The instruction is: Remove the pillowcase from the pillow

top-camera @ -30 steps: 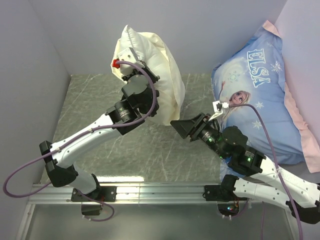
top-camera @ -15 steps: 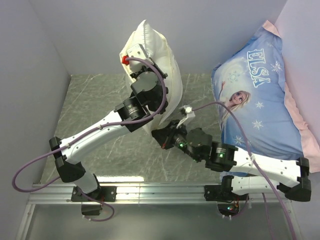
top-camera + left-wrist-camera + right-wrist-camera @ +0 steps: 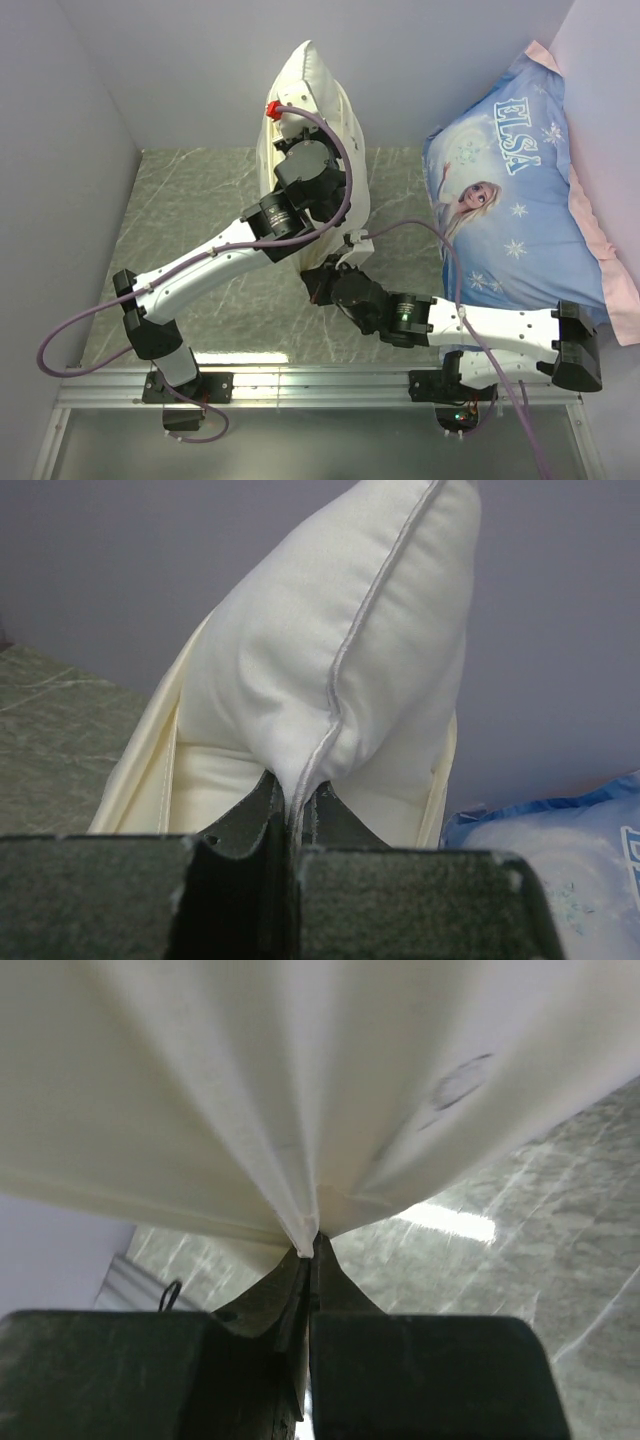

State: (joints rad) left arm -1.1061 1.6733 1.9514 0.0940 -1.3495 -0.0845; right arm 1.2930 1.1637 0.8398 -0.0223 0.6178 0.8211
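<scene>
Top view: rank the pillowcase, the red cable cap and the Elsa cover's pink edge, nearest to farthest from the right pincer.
1. pillowcase: lower corner pinched in the right pincer.
2. red cable cap: farther up, slightly left.
3. pink edge: far right.

Soft, even light, faint shadows.
Up close my fingers (image 3: 245, 815) blur in both wrist views; glare streaks the table (image 3: 440, 1225); pillow (image 3: 350, 650) piping is sharp, pillowcase (image 3: 250, 1090) folds softly shaded.
</scene>
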